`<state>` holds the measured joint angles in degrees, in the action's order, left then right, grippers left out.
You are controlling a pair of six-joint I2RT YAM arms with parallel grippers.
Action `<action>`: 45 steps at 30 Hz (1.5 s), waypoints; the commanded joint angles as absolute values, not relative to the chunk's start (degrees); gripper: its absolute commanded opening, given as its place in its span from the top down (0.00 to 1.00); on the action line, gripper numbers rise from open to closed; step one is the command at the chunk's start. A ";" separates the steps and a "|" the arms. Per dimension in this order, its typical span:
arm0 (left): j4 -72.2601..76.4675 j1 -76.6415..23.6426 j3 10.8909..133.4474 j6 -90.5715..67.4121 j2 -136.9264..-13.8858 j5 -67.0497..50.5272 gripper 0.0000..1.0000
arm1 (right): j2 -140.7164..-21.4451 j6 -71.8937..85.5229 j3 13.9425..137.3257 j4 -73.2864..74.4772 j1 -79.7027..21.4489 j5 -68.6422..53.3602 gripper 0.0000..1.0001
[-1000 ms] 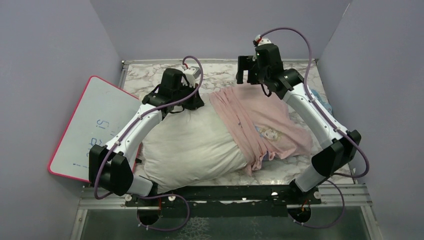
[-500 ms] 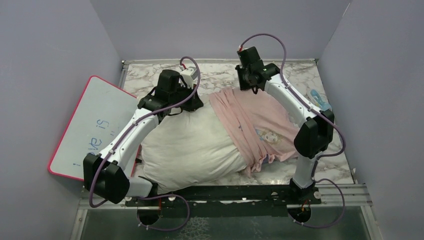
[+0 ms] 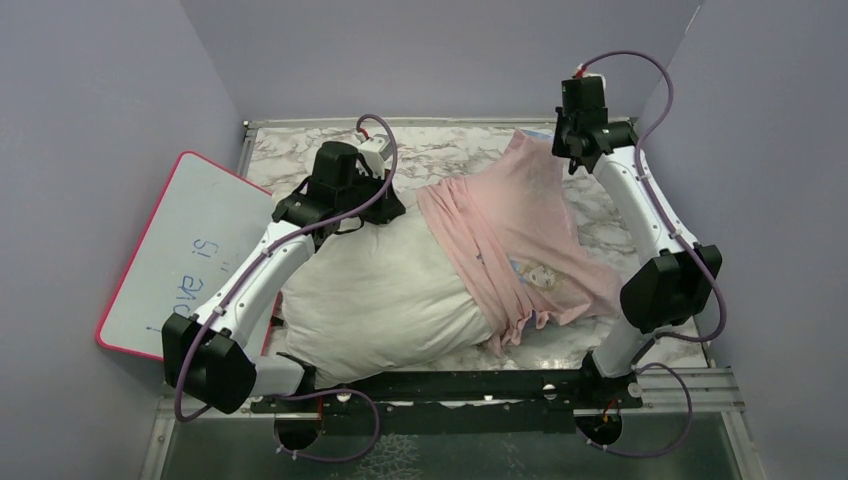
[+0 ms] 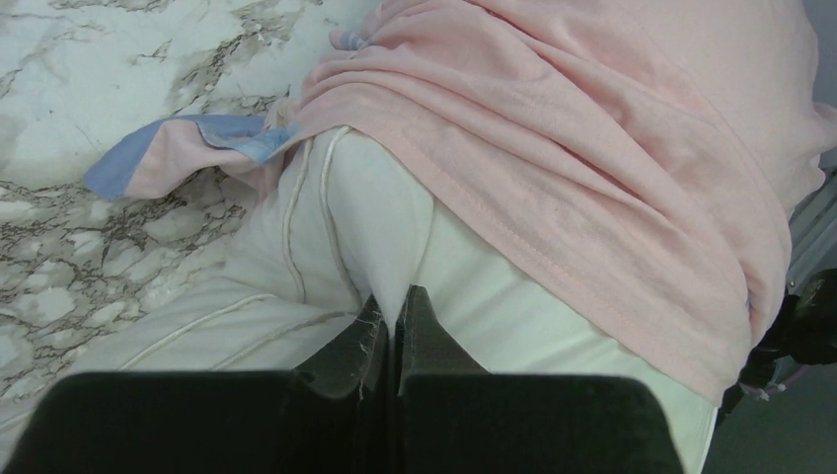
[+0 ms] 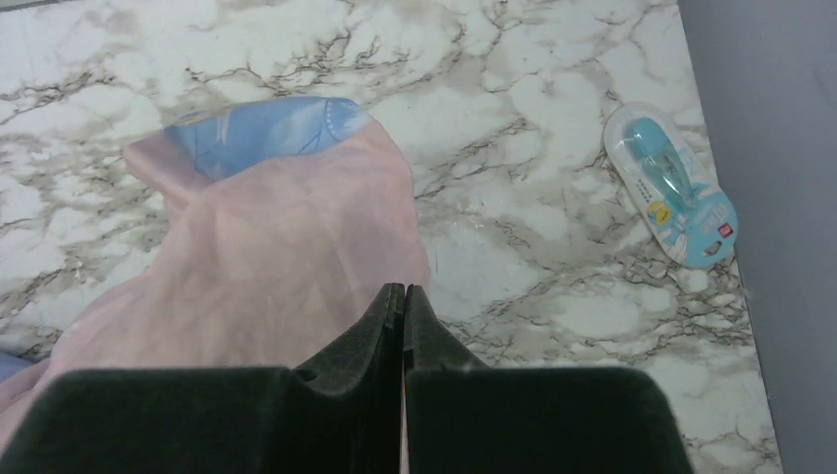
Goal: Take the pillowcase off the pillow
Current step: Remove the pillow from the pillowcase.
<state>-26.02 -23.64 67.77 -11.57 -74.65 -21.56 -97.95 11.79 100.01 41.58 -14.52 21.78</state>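
Half the white pillow (image 3: 380,290) lay bare, the creased pink pillowcase (image 3: 520,230) bunched over the rest. The jaws of the left gripper (image 4: 395,306) were clenched on the pillow, and those of the right gripper (image 5: 404,296) on the pillowcase.

pillowcase (image 3: 520,225) over right end of pillow (image 3: 380,290), whiteboard (image 3: 170,250) left — packet (image 5: 671,185) far right

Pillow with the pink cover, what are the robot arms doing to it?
Two arms are taking the pillowcase off the pillow. The left tool pinches the white pillow's far edge. The right tool is shut on the pillowcase, stretching it toward the far right. The case covers only the pillow's right end, so it isn't off yet.
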 commanded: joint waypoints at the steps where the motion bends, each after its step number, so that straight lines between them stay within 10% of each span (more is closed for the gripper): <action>1: -27.27 -23.38 67.71 -12.08 -71.27 -21.62 1.00 | -93.97 12.95 98.59 40.13 -13.98 13.93 0.94; 9: -26.82 -23.40 68.79 -12.46 -71.28 -24.37 1.00 | -95.49 12.66 101.46 38.32 -14.17 -10.45 0.19; 19: -26.49 -23.47 68.43 -13.05 -70.07 -25.76 1.00 | -113.95 1.55 118.35 56.90 -23.30 1.72 0.03; 23: -26.48 -23.47 67.99 -13.00 -69.68 -25.28 1.00 | -112.15 2.75 113.04 54.90 -24.17 13.32 0.23; 29: -26.75 -23.47 67.86 -12.75 -69.37 -24.01 1.00 | -105.76 4.44 107.83 46.83 -20.54 24.70 0.99; 45: -27.78 -23.47 67.24 -12.22 -68.45 -22.25 1.00 | -102.22 8.93 110.03 47.60 -8.52 22.26 0.99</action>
<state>-24.67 -24.51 67.33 -13.47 -71.68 -23.59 -104.36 9.87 107.44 49.91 -9.76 15.70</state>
